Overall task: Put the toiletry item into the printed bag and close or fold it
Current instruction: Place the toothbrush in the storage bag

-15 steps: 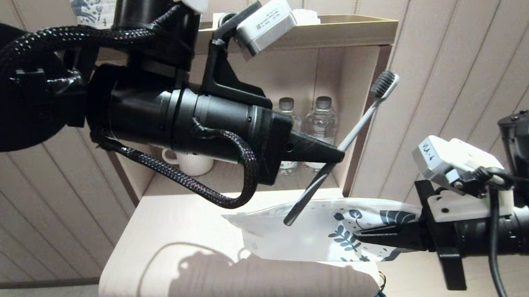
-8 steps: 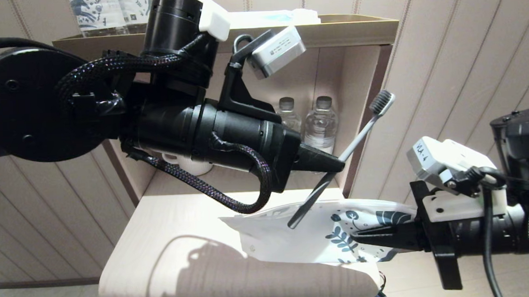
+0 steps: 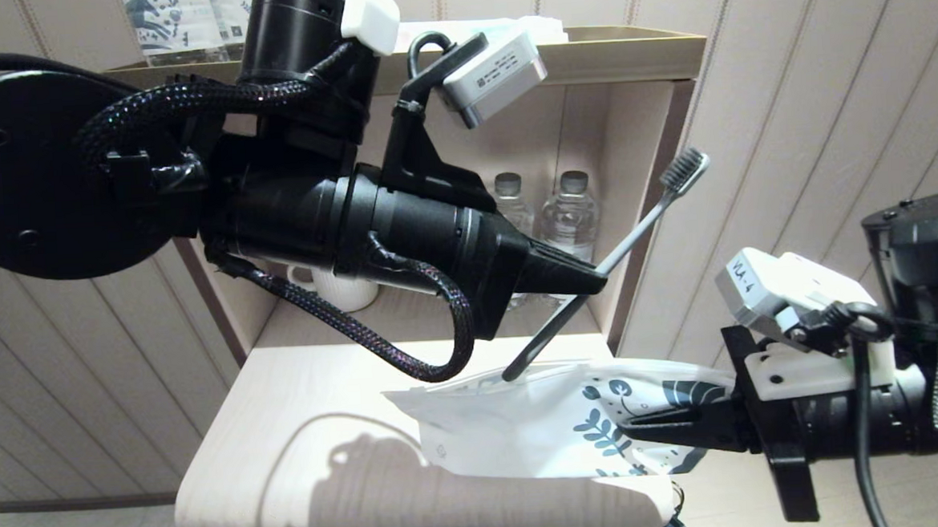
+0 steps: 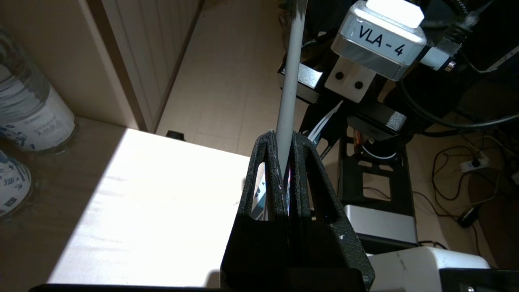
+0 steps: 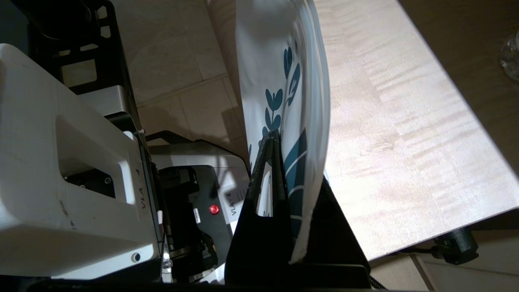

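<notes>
I see the table (image 3: 301, 433) bearing the printed bag (image 3: 518, 434); my right gripper (image 3: 634, 430) pinches its patterned end; above the bag, my left gripper (image 3: 594, 275) clamps the toothbrush (image 3: 598, 269), handle tip at the bag's mouth.

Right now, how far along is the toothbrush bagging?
Done: left gripper has the toothbrush clamped; right gripper pinches the printed bag at its patterned end. In hand: handle tip at the bag's mouth; whether it's inside is unclear. Left: full insertion, release, closing.
</notes>
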